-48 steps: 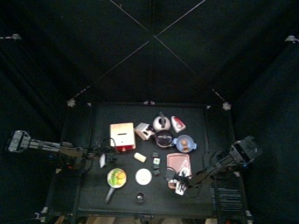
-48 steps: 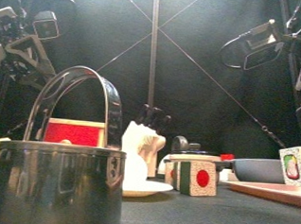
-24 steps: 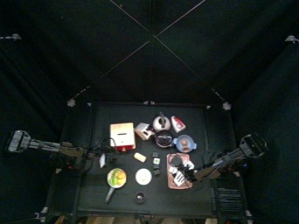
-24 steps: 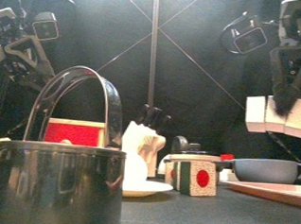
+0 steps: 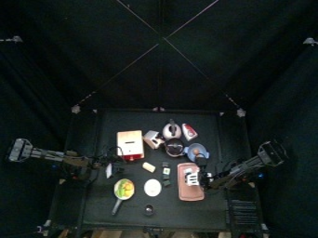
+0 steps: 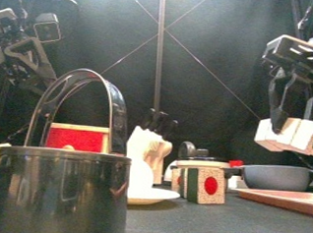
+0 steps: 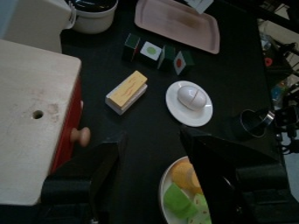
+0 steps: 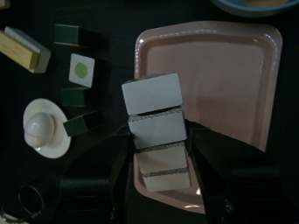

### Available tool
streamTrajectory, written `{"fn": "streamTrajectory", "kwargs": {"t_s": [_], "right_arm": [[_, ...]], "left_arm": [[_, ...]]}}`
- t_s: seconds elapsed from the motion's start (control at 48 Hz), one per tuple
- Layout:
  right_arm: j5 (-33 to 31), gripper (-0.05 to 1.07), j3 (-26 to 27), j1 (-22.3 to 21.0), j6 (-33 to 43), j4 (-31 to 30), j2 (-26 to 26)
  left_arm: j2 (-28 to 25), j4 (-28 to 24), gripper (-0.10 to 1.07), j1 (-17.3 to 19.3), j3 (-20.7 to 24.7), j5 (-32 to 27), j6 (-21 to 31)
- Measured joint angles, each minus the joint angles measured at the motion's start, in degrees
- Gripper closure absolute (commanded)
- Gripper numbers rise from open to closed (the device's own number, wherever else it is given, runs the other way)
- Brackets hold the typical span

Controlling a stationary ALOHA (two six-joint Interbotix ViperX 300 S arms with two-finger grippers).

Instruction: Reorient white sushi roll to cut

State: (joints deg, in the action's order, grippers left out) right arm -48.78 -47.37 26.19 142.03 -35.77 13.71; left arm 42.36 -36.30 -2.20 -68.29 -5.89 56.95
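The right gripper [image 8: 159, 144] hangs above the pink board [image 8: 233, 79], its jaws closed on a white, segmented piece that appears to be the roll [image 8: 153, 94]. In the front view the roll is lifted clear of the board and tilted. The board under it looks bare.

The left gripper [image 7: 163, 171] rests well to the left of the board, jaws wide apart and holding nothing.

Several things could go wrong from here:
- The roll shows dark seams between its segments, so a hard squeeze or a knock on the board might split it.
- Let go from up here, it could bounce or tumble off the board's low rim.
- Since it hangs at a slant, it might come down crooked on the board, lying the wrong way for a cut.
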Motion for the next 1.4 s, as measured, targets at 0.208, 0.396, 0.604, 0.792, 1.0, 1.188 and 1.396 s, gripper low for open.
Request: {"fn": "streamTrajectory", "kwargs": {"t_s": [0.208, 0.396, 0.604, 0.792, 1.0, 1.188, 1.396], "right_arm": [[0.1, 0.4, 1.3, 0.1, 4.6, -0.1, -2.5], [1.0, 0.38, 2.9, 0.2, 4.9, 0.1, -6.2], [2.9, 0.27, 3.1, -0.1, 5.0, 0.9, -9.6], [3.0, 0.17, 3.2, -0.7, 5.0, 1.1, -10.5], [3.1, 0.12, 3.5, -0.8, 4.7, 1.0, -11.3], [3.2, 0.12, 4.2, -0.8, 4.1, 1.1, -11.3], [5.4, 0.12, 5.0, -0.6, 3.9, 0.7, -12.0]], "left_arm": [[-0.1, 0.3, 0.1, -0.1, -0.6, 0.0, 0.0], [0.0, 0.3, 0.1, 0.0, -0.6, 0.0, 0.0], [0.0, 0.3, 0.1, 0.0, -0.6, 0.1, 0.0], [0.0, 0.3, 0.1, 0.0, -0.6, 0.1, -0.1], [0.0, 0.3, 0.1, 0.0, -0.6, 0.1, 0.0], [0.0, 0.3, 0.1, 0.0, -0.6, 0.1, 0.0], [-0.1, 0.3, 0.1, 0.0, -0.6, 0.1, 0.0]]}}
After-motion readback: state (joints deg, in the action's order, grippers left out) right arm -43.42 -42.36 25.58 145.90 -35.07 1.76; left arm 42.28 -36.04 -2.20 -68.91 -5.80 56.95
